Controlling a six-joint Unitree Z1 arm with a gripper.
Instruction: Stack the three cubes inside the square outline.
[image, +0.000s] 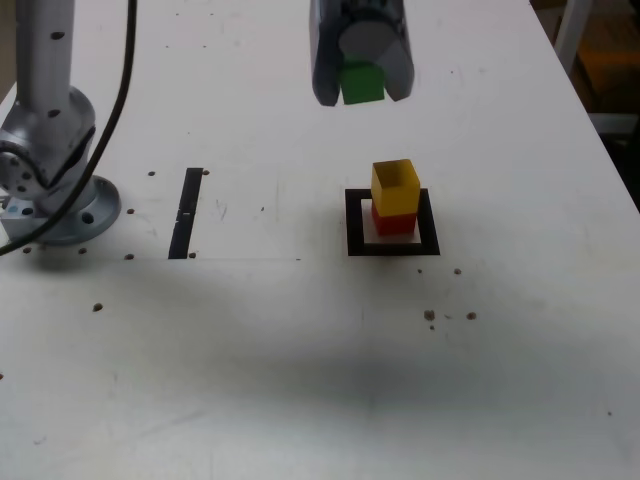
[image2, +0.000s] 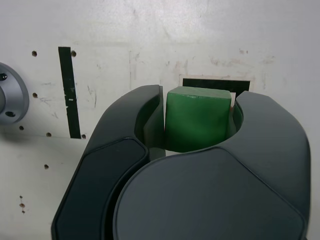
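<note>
Left of the outline (image: 356, 249), exterior view, lies black tape (image: 185, 214).

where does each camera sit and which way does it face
Exterior view: off the arm, looking down across the table; shows the end effector and, at the exterior view's left, the arm's base.
Wrist view: on the wrist, looking past the end effector's jaws down at the table.
Both share the green cube and black tape strip.
</note>
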